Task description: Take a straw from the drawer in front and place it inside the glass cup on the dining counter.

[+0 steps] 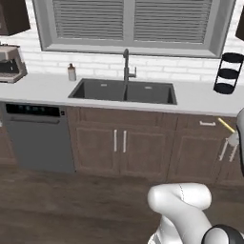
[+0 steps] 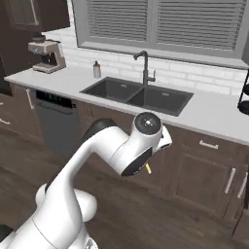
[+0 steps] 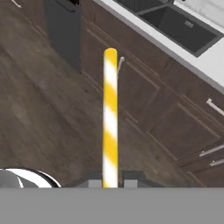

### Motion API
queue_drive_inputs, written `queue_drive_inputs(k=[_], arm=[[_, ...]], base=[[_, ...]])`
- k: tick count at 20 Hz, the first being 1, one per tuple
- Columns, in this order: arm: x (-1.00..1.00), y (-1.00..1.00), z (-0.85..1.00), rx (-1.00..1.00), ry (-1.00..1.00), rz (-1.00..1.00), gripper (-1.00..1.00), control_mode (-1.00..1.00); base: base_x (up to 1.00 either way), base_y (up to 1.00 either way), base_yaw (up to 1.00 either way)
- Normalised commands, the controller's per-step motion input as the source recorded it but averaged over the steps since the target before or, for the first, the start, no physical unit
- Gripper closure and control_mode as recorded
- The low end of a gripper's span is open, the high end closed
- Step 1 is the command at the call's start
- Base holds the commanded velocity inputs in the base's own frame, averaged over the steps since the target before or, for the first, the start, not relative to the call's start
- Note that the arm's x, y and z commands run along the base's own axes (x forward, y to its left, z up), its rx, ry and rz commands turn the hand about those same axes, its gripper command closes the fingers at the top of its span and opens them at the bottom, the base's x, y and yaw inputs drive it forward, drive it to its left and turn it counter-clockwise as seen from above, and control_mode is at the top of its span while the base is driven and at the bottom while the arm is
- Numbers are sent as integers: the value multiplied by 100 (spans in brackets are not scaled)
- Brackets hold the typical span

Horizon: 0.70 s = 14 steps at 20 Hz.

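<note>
Straw (image 3: 110,118) is in the claw (image 3: 110,180), pinched near one end with the jaws closed tight on it; most of its length sticks out free beyond the fingertips. Landmark for these notes: the double sink (image 1: 124,91) in the white countertop. In the left base view the straw (image 1: 226,125) shows as a short slanted yellow line below and well to the right of the sink, in front of the dark cabinet fronts, level with the drawer (image 1: 208,124) and its pale bar handle. In the right base view only a small yellow tip (image 2: 148,168) peeks out under the arm's wrist, below the sink and in front of the cabinets. It hangs in the air over the wood floor, touching nothing but the claw. Looks: thin, straight, round-ended stick, yellow with pale diagonal stripes, pencil-slim, no bend that I can make out. Handling, as I judge it: very light, so weight is no concern; fairly stiff along its length but thin-walled, so a hard squeeze could crush or kink it. Smooth and round, so it may roll or pivot between the pads, more so when held this close to one end. The end grip does suit the job, leaving a long free length to lower into a cup mouth. The free tip will swing wide with any wrist turn, so keep it away from the cabinet fronts.
</note>
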Motion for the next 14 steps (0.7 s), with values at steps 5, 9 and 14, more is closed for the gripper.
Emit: queue_drive_inputs(k=[5,9,14], arm=[[0,0,0,0,0,0,100,100],[0,0,0,0,0,0,100,100],[0,0,0,0,0,0,100,100]], base=[[-72,-9,56],[-90,-3,51],[-95,-11,48]])
